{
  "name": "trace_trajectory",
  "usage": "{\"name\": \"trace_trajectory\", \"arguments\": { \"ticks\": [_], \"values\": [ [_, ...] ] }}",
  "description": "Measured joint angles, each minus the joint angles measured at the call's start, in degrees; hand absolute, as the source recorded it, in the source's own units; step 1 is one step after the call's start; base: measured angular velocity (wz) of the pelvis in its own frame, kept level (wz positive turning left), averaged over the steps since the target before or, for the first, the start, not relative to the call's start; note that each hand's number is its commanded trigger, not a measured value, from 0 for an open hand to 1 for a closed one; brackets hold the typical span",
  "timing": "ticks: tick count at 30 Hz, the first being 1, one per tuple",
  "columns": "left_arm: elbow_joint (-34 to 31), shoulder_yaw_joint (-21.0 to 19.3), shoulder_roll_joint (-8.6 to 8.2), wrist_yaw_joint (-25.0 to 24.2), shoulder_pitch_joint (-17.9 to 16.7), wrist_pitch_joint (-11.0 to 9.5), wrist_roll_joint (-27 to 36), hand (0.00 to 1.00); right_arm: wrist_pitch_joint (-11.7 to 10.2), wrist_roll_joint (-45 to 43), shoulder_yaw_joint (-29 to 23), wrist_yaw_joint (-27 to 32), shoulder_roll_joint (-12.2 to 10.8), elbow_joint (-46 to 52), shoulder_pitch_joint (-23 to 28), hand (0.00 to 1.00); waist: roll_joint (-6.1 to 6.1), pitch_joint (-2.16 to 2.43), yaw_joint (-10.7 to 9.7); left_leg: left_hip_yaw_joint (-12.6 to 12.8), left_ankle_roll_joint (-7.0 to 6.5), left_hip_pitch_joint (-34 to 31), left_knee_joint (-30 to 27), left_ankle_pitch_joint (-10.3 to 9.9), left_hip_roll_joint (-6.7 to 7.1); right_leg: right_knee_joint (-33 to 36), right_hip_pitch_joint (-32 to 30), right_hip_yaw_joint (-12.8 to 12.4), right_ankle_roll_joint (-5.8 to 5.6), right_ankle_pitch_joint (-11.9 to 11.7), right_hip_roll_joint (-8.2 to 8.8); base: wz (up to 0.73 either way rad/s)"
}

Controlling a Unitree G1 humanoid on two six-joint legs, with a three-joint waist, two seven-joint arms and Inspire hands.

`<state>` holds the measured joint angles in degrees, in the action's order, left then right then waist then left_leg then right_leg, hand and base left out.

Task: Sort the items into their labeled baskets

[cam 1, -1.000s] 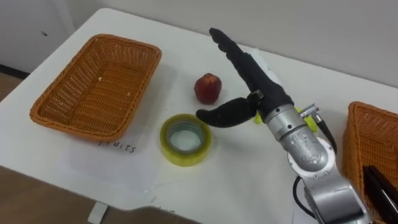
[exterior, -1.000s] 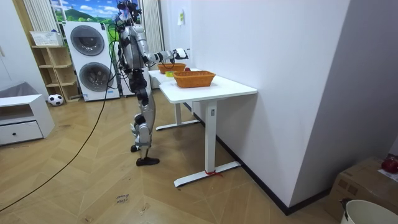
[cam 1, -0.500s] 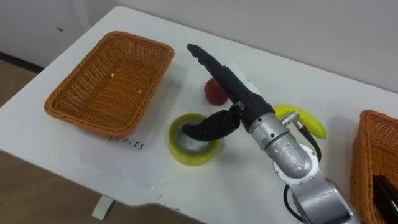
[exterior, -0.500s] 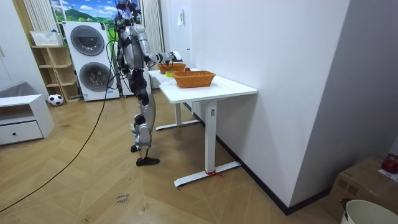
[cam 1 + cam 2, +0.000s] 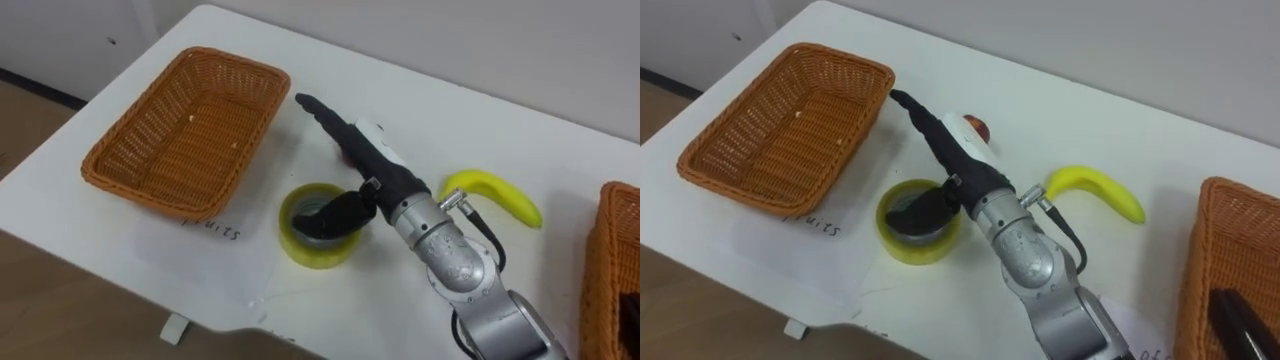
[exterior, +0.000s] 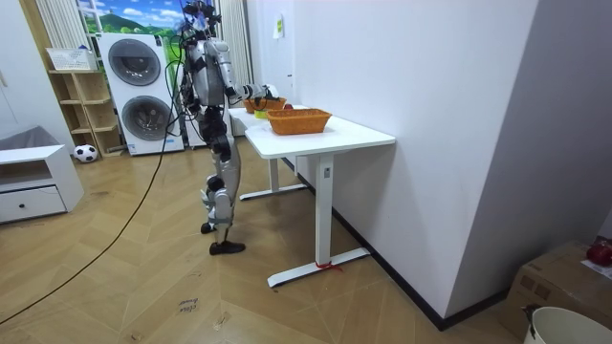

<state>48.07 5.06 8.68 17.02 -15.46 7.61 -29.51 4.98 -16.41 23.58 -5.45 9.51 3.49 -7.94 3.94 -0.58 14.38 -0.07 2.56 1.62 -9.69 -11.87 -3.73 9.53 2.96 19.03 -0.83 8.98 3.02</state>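
Observation:
My right hand reaches in from the lower right over the white table. Its fingers are straight and stretch over a red apple, which they largely hide. Its thumb hovers above the hole of a yellow tape roll lying flat near the table's front edge. A yellow banana lies to the right of the wrist. The left wicker basket stands at the table's left and holds nothing but a small speck. The right wicker basket sits at the right edge with a dark object in it.
A sheet of paper with handwriting lies in front of the left basket. In the room view the robot stands at the table's left long side, with washing machines behind it and a wall along the table's far side.
My right hand has moved left and down: the thumb, earlier beside the tape roll, is now above its hole, and the fingers cover the apple. The head camera has shifted as well.

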Motion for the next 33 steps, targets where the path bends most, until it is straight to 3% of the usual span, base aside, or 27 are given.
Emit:
{"name": "trace_trajectory", "arguments": {
  "ticks": [15,23,29,33],
  "values": [
    [0.2,-0.3,0.05,-0.4,-0.2,0.1,0.0,0.00,0.1,-4.5,0.0,-1.0,-0.1,-0.7,0.0,0.00,-0.43,-0.10,0.2,-0.1,-0.27,-0.1,0.0,0.2,0.40,0.0,0.0,0.1,-0.08,0.0,0.39,0.00],
    [0.4,-0.4,-0.14,-1.4,0.1,1.2,-1.3,0.00,0.6,-7.0,-0.1,-2.4,0.0,-1.8,0.0,0.00,-0.39,-0.08,0.2,0.0,-0.28,-0.2,0.0,0.2,0.40,0.1,0.0,1.5,-0.08,0.0,0.53,0.00],
    [1.0,-0.4,-0.16,-2.3,0.5,1.3,-1.7,0.00,0.9,-7.7,-0.2,-2.3,-0.1,-4.1,-0.4,0.00,-0.05,0.04,0.0,0.3,-0.29,0.0,0.0,0.2,0.40,0.0,0.0,1.5,-0.09,0.0,0.56,-0.02],
    [1.5,-0.4,-0.13,-2.3,1.2,1.2,-1.5,0.00,0.8,-7.0,-0.2,-2.1,-0.2,-4.0,-0.5,0.00,0.44,-0.22,0.0,0.4,-0.29,0.0,-0.1,0.2,0.40,0.0,0.0,1.5,-0.11,0.1,0.56,0.00]
  ]
}}
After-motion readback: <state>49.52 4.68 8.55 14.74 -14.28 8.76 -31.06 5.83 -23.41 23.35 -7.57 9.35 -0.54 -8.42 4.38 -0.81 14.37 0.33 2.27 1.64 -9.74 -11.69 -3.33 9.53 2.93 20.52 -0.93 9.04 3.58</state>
